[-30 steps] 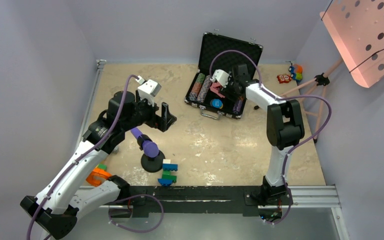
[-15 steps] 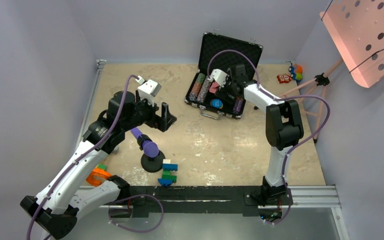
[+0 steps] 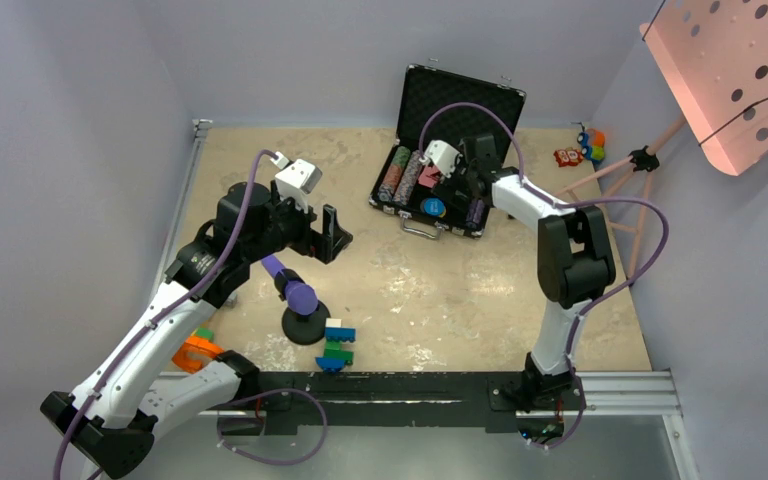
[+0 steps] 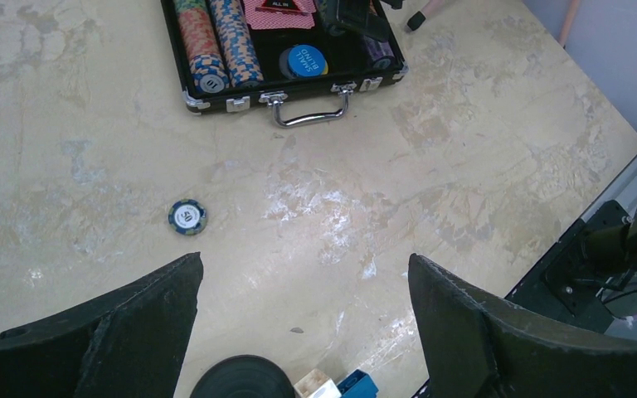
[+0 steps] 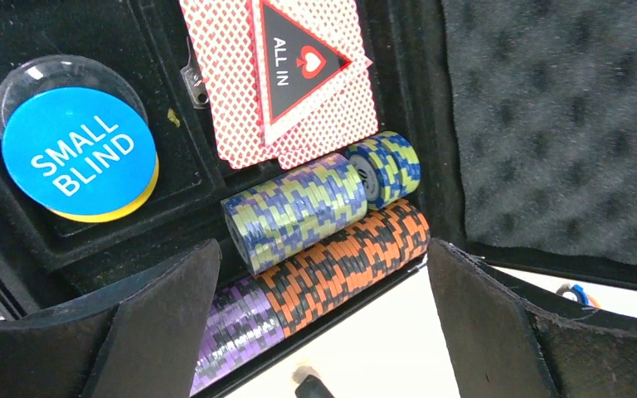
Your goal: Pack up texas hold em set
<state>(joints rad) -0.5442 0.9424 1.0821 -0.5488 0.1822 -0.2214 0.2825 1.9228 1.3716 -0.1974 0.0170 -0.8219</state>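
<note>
Compared with the earlier frame, the right gripper [image 5: 323, 257] is being shown spread to full width, and its elbow is being carried slightly rightward; the left arm is being kept as it was. The case [image 3: 458, 102] is being shown open at the far middle of the table [image 4: 464, 166], with the lid upright on the far side and the handle [image 4: 311, 116] facing near. Chip rows [image 5: 299, 211], cards [image 5: 282, 91] and a blue button [image 5: 79, 153] are being held in its wells. One loose chip [image 4: 187, 216] is being left flat on the table, near and left of the case, well apart from it.

The chip is being judged light, hard and slick. Lying flat, it is probably best pinched across its rim with the fingertips low against the table. The case is being judged rigid and fairly heavy once filled, so the lid is likely best pushed down by its top edge.

The right arm is being reached far, its wrist bent down over the right half of the case, with the jaws released and nothing held. The left gripper [image 4: 304, 265] is being held raised over the left middle of the table, aimed toward the case, jaws wide apart and empty.
</note>
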